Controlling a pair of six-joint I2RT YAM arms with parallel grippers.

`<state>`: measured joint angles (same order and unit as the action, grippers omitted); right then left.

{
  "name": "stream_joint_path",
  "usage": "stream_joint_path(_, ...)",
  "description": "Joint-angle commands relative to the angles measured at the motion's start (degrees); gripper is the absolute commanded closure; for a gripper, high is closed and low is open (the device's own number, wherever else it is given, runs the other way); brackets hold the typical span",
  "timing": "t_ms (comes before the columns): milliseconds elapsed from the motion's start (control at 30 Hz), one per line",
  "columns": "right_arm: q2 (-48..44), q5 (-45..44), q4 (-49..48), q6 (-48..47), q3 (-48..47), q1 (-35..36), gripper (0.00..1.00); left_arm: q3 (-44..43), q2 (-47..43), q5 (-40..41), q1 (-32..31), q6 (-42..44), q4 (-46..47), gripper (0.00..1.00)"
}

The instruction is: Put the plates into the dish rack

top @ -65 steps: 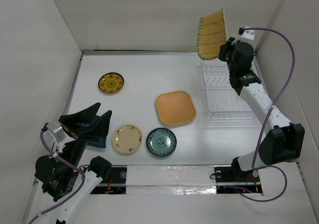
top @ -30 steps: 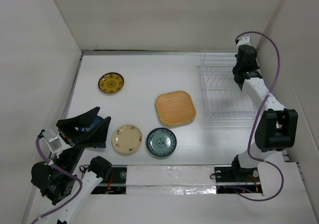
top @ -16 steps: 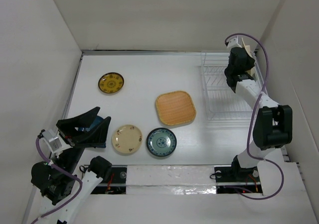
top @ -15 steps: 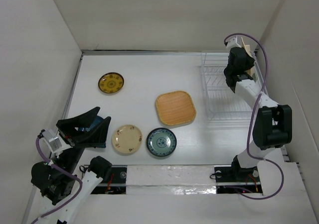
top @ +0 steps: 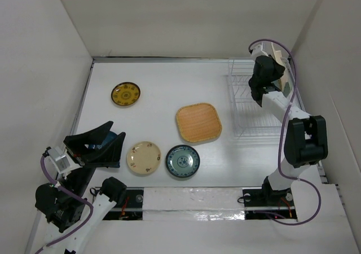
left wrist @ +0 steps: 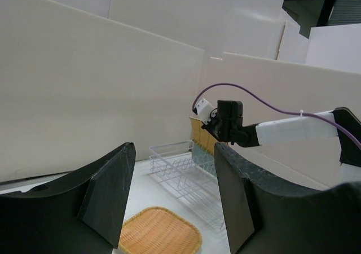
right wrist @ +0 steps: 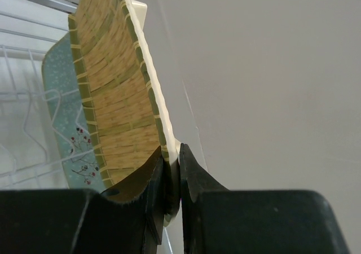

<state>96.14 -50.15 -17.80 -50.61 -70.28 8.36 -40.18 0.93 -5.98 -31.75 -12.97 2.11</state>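
Five plates left on bench [top: 158, 79]: yellow plate [top: 125, 93], tan plate [top: 198, 122], cream plate [top: 143, 157], teal plate [top: 182, 161], dark blue plate. Woven plate [right wrist: 113, 96] lowered into rack [top: 248, 113] at far right corner, beside green plate [right wrist: 62, 113]; rim clamped by right gripper [right wrist: 171, 158], release pending. Left gripper [left wrist: 174, 152] half open, empty.

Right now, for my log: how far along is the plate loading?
Done: the pale green plate stands in the dish rack. In hand: the right end effector grips the woven plate at the rack. Remaining on the table: yellow plate, cream plate, teal-blue plate, tan square plate, dark blue plate.
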Motion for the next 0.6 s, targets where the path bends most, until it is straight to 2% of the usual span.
stream_joint_path(0, 0.7, -2.0, -4.3, 1.0, 1.9, 0.0, 1.0, -0.9, -2.4, -0.4, 0.2, -0.6, 2.9, 0.45)
stream_joint_path(400, 4.6, -2.1, -4.0, 3.8, 4.6, 2.4, 1.0, -0.9, -2.5, -0.2, 0.2, -0.6, 2.9, 0.45)
stream_joint_path(567, 4.4, 4.1, 4.6, 16.3, 2.2, 0.9, 1.0, -0.8, -2.3, -0.2, 0.2, -0.6, 2.9, 0.45)
